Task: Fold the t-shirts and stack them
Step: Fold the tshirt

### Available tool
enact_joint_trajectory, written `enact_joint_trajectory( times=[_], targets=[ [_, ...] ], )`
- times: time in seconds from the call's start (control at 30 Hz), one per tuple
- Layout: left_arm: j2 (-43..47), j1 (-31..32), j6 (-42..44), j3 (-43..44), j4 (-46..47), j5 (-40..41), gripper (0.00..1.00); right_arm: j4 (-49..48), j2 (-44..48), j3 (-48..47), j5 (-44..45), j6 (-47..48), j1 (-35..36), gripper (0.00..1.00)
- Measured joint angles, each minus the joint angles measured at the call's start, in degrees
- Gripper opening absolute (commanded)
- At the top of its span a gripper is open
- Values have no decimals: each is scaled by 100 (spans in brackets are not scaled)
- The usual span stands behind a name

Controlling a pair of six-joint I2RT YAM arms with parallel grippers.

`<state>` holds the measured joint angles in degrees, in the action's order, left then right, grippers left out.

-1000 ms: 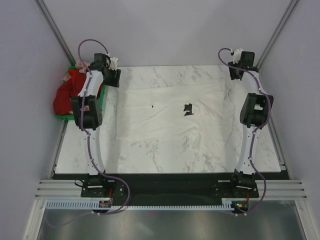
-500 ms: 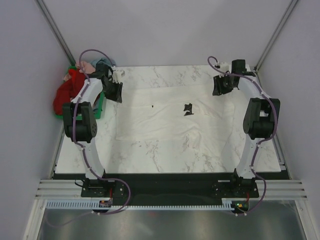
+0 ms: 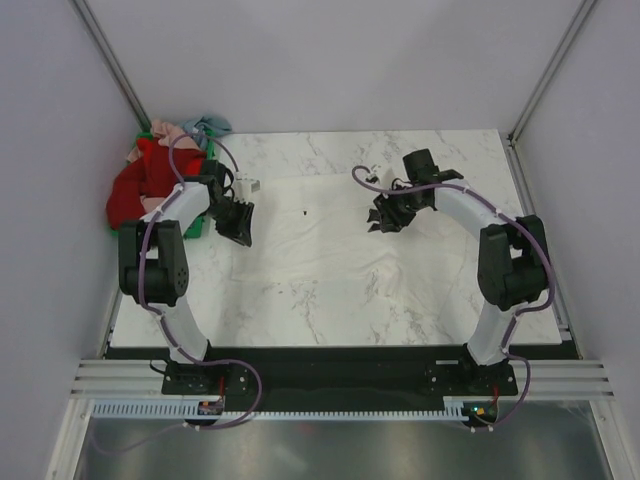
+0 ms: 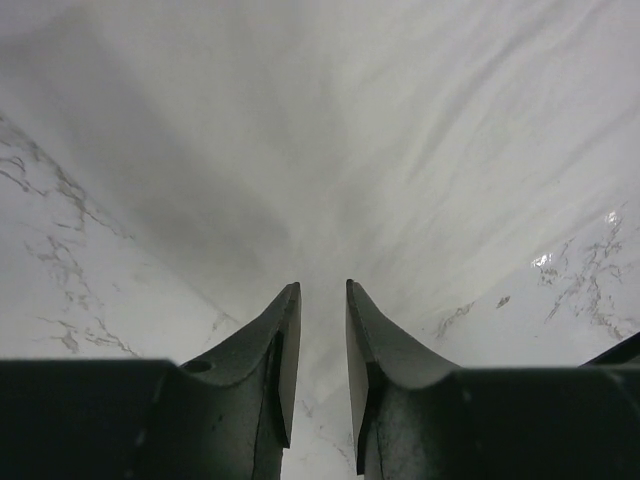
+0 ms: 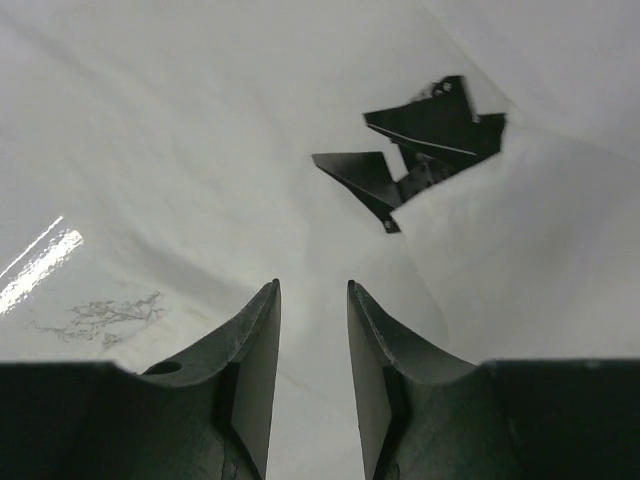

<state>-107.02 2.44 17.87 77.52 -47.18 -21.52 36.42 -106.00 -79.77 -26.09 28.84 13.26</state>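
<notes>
A cream-white t-shirt (image 3: pixel 320 240) lies spread out on the marble table (image 3: pixel 330 315). My left gripper (image 3: pixel 240 228) hangs over its left edge. In the left wrist view the jaws (image 4: pixel 322 287) stand narrowly open with nothing between them, and a tapering part of the cloth (image 4: pixel 380 150) runs up to the fingertips. My right gripper (image 3: pixel 386 218) hovers over the shirt's middle, its jaws (image 5: pixel 313 284) open and empty above the cloth (image 5: pixel 180 150). Just ahead of them is the black chest print (image 5: pixel 420 150), partly covered by a fold. Red (image 3: pixel 135 190), pink (image 3: pixel 165 130) and pale blue (image 3: pixel 207 124) t-shirts are heaped at the far left.
A green crate (image 3: pixel 203 205) holds the heap of shirts at the table's far-left edge, close behind the left arm. Bare marble lies in front of the white shirt and to its right. Grey walls enclose the table on three sides.
Both arms have swung in from the table's far corners: the left gripper to the shirt's left edge, the right one to the print. Both pairs of jaws have narrowed.
</notes>
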Motion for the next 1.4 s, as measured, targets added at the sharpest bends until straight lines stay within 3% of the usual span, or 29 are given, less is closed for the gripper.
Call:
enact_joint_trajectory(
  times=[0.13,0.4,1.13,1.4],
  targets=[
    [170,35,22,-315,4,-2,31,-131,2,120,173,125,413,39],
    [299,44,31,-835,4,37,30,-562,-415,-13,754,203,352,37],
    [337,44,70,-824,46,42,28,-710,-938,-275,1335,382,350,31],
    [334,44,79,-813,50,42,28,-699,-964,-280,1419,444,352,22]
  ],
)
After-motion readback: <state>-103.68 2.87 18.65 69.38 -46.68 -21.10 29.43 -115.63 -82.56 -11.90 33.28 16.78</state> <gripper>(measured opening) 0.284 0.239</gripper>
